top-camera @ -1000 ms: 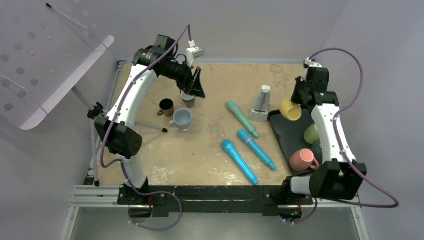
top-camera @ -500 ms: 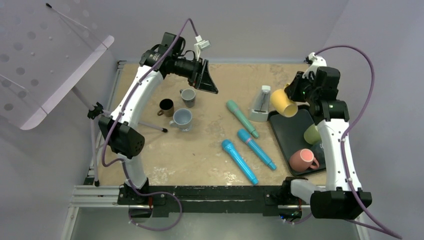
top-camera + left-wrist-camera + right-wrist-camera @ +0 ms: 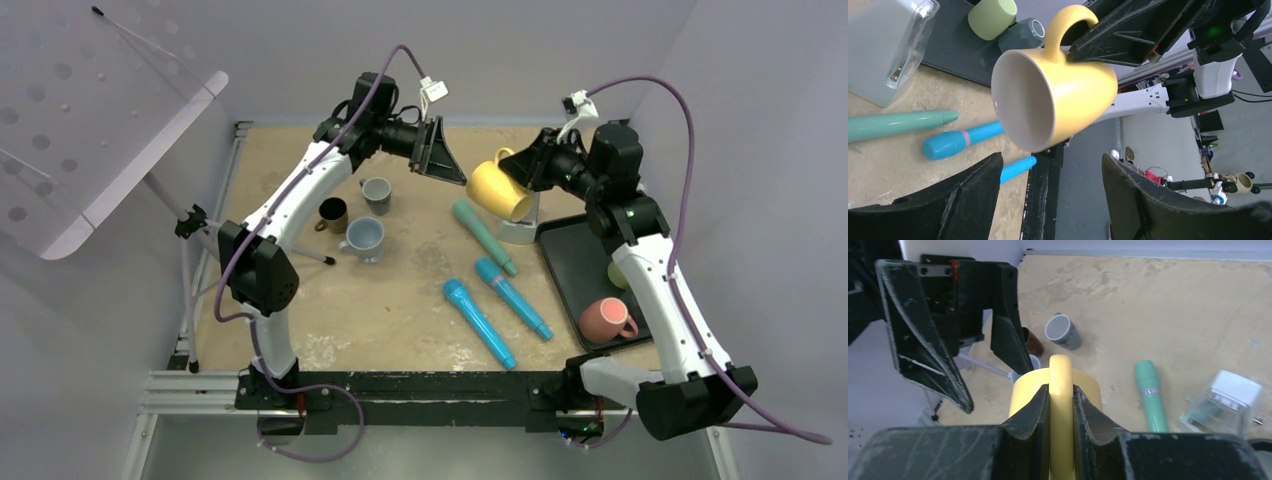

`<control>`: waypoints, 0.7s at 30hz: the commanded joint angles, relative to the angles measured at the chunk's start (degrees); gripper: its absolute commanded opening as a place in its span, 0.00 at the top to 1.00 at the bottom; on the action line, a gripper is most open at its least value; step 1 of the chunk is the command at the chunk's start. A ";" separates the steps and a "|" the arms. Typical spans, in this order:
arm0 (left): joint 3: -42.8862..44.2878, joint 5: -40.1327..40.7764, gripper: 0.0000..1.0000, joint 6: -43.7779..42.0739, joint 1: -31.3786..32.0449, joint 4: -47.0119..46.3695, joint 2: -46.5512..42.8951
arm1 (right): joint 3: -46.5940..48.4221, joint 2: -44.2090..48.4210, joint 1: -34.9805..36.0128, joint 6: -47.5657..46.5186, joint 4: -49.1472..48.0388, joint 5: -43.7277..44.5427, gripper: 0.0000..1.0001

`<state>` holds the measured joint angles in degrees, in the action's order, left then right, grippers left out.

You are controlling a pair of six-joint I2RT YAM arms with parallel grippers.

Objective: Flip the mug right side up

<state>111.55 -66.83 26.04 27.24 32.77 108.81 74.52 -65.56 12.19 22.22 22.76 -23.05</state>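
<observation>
In the top view, the yellow mug point(image 3: 497, 190) is held in the air on its side, above the far middle of the worktop point(image 3: 400, 290). Its handle is pinched by the right tool point(image 3: 516, 165), while the left tool point(image 3: 455, 170) is spread wide just beside its mouth. The step is judged to be a handover in the air: the left tool should be closed on the mug, and the handle then let go by the right tool. In the left wrist view, the mouth is seen tilted towards the camera, framed by the parted fingers point(image 3: 973, 195); the handover should be closed on the body, not the rim. In the right wrist view, the handle is gripped squarely. The worktop is mottled tan board; plain pale walls are seen around it.
</observation>
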 commanded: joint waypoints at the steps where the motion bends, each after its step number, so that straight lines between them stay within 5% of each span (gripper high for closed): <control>1: -1.48 -3.75 0.28 6.58 0.35 -10.45 -0.20 | 0.40 -1.31 2.12 5.87 -12.31 -3.87 1.00; 5: -4.07 -6.64 0.35 11.36 0.91 -16.83 -0.99 | 1.20 -3.52 3.39 7.40 -14.87 -4.76 1.00; 12: -11.79 -11.28 0.64 25.40 1.31 -35.58 -2.35 | 0.93 -6.23 4.01 10.38 -20.54 -6.95 1.00; 16: -14.69 -12.30 1.00 36.78 1.41 -50.23 -2.46 | 1.23 -7.39 4.78 10.44 -21.31 -6.71 1.00; 17: -14.77 -12.24 1.00 38.53 1.34 -52.89 -2.39 | 1.26 -7.65 4.83 10.21 -21.02 -6.62 1.00; 20: -13.81 -11.57 1.00 36.92 1.19 -47.69 -2.23 | 1.57 -8.25 4.78 8.72 -18.86 -5.64 1.00; 21: -12.79 -10.83 1.00 32.58 1.08 -40.75 -2.25 | 1.81 -8.29 4.81 7.84 -16.88 -4.00 0.90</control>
<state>97.60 -80.53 61.10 27.27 -9.93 108.62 74.24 -73.89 16.21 29.04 7.55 -30.74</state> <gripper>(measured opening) 0.100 0.194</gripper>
